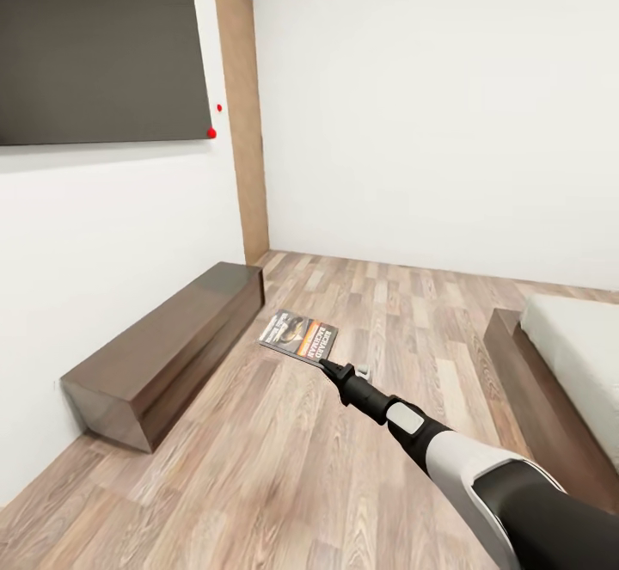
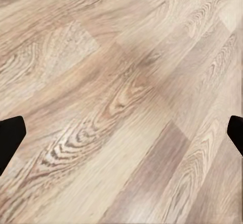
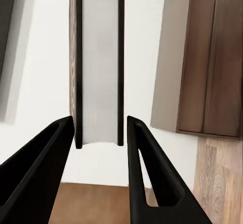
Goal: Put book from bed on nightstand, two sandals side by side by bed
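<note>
One wood-plank floor (image 1: 258, 467), white walls (image 1: 430, 106).

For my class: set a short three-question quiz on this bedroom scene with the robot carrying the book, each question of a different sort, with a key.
1. True or false: the book lies on the bed's mattress.
2. Multiple choice: what hangs on the wall above the low dark-brown cabinet? A) a window B) a large dark panel C) a shelf
3. Fill in: the right pincer is shut on the ____.

Key
1. False: the right pincer holds it above the wood-plank floor, apart from the bed.
2. B
3. book; the right wrist view shows it edge-on between the fingers. The left pincer is open over bare floor.
</note>
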Motion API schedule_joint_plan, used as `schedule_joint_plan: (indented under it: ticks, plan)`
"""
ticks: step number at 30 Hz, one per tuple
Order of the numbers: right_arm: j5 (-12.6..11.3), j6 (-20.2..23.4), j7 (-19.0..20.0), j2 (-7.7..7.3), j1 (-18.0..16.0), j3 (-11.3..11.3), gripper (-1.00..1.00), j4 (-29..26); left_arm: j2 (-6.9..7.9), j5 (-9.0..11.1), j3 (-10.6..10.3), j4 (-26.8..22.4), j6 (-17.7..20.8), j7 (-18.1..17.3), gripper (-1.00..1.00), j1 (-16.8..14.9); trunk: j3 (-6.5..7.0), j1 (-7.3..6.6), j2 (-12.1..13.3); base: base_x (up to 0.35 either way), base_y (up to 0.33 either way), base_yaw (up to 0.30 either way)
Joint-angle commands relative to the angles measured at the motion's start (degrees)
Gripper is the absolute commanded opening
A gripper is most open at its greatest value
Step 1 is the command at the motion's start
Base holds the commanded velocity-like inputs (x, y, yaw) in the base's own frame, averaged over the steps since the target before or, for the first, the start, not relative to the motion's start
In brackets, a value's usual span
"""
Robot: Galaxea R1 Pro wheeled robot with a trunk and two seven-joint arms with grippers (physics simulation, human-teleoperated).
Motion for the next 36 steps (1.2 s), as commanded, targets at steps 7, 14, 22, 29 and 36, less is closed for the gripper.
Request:
schedule_joint_plan:
  ticks: [7,14,22,29,36]
  plan:
    - [-0.8,0.5,0.1,0.02,-0.1,0.0,-1.0,0.0,0.01,0.6,-0.4,0.0,-0.1,-0.2,1.0,0.0,-0.06,0.02,0.0,0.306,0.0,-0.267]
    - [-0.8,0.5,0.1,0.02,-0.1,0.0,-1.0,0.0,0.01,0.6,-0.4,0.0,-0.1,-0.2,1.0,0.0,-0.06,0.02,0.0,0.305,0.0,-0.267]
    - [-0.8,0.5,0.1,0.02,-0.1,0.0,-1.0,0.0,0.01,0.6,-0.4,0.0,-0.1,-0.2,1.0,0.0,-0.06,0.02,0.0,0.305,0.0,-0.267]
    - [-0.8,0.5,0.1,0.02,-0.1,0.0,-1.0,0.0,0.01,0.6,-0.4,0.0,-0.1,-0.2,1.0,0.0,-0.06,0.02,0.0,0.306,0.0,-0.266]
    - [-0.8,0.5,0.1,0.02,-0.1,0.0,-1.0,0.1,0.01,0.6,-0.4,0.0,-0.1,-0.2,1.0,0.0,-0.06,0.02,0.0,0.305,0.0,-0.17]
